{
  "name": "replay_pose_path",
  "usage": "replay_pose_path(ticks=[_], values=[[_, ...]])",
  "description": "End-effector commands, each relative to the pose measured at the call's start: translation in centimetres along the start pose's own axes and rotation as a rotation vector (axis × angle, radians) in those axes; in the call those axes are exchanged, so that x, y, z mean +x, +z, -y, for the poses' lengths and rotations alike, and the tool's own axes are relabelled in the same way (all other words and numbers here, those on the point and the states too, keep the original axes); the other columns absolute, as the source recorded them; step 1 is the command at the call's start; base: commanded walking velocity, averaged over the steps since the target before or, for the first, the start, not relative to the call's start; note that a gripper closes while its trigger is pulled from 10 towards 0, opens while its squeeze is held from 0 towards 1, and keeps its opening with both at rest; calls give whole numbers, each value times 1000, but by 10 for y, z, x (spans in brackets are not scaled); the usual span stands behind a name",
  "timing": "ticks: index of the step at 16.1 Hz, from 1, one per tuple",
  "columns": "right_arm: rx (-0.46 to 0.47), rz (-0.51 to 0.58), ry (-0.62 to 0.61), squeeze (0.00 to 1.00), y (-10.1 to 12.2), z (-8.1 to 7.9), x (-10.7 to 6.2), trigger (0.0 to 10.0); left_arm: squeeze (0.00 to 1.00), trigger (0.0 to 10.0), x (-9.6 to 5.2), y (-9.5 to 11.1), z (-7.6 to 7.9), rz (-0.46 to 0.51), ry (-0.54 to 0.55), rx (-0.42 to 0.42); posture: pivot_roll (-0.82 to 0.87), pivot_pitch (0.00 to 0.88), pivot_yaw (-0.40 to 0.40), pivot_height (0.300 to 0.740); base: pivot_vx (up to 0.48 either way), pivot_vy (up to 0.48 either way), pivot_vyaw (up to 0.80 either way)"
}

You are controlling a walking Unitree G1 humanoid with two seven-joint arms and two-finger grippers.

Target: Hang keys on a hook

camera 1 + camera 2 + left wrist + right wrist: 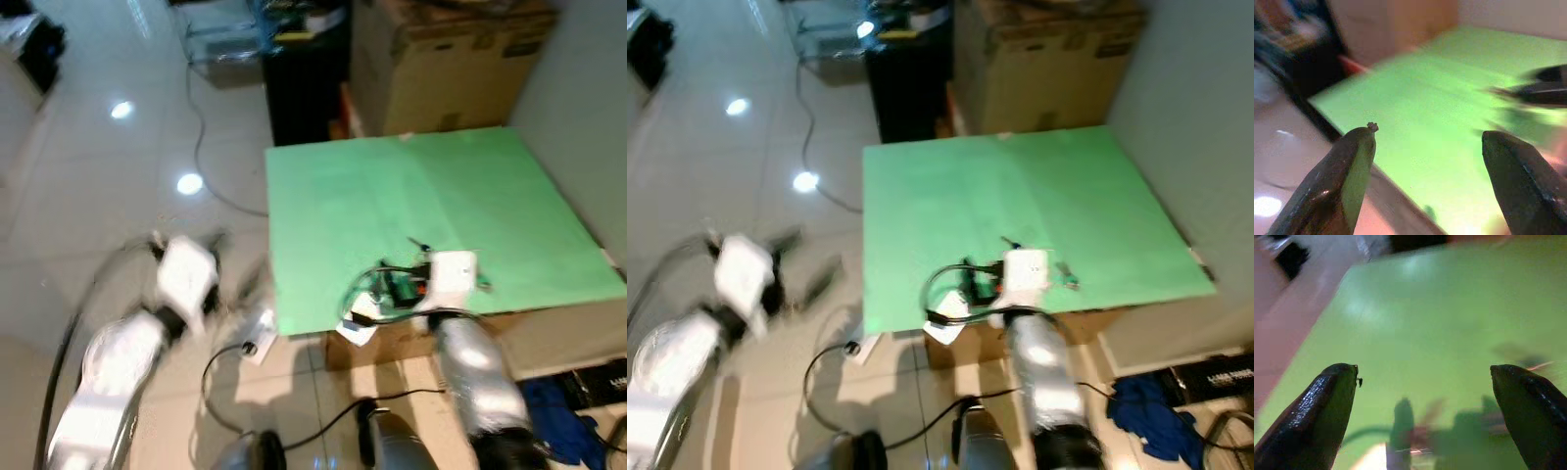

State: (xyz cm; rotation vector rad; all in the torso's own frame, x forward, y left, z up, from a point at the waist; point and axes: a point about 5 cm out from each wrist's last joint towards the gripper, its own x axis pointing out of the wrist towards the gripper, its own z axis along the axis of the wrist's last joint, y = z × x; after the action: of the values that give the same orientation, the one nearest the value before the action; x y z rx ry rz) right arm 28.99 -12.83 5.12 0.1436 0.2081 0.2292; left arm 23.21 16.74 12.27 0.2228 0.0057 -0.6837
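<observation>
Green board (431, 215) fills the frame's centre; right gripper (1425, 396), fingers spread, hovers at its lower edge, left gripper (1425, 166) spread lower left. Keys and hook: cannot tell.

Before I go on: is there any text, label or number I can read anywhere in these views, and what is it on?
None can be read.
Black box on the floor at the right: pale lettering, too small and blurred to read.
Cardboard box behind the green board: no legible print.
White tag at the board's near edge by the right gripper: blurred, nothing readable.
</observation>
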Motion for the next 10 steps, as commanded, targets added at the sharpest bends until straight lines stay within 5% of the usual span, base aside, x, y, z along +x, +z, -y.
replay_pose_path(ticks=[1,5,8,10], values=[[41,-23,20,0,-8,-6,2,10000,0,10000,1,10,12,35,-87,-49,-72,268,57,732,0,0,0],[44,-53,59,0,-14,-14,14,10000,0,10000,-7,17,15,32,-150,-95,-51,285,56,732,0,0,0],[-118,45,-4,0,-5,-14,11,10000,0,10000,-9,21,17,59,-126,-136,-61,279,43,732,0,0,0],[-115,58,7,0,-8,-17,8,10000,0,10000,-7,19,17,55,-126,-155,-88,271,44,732,0,0,0]])
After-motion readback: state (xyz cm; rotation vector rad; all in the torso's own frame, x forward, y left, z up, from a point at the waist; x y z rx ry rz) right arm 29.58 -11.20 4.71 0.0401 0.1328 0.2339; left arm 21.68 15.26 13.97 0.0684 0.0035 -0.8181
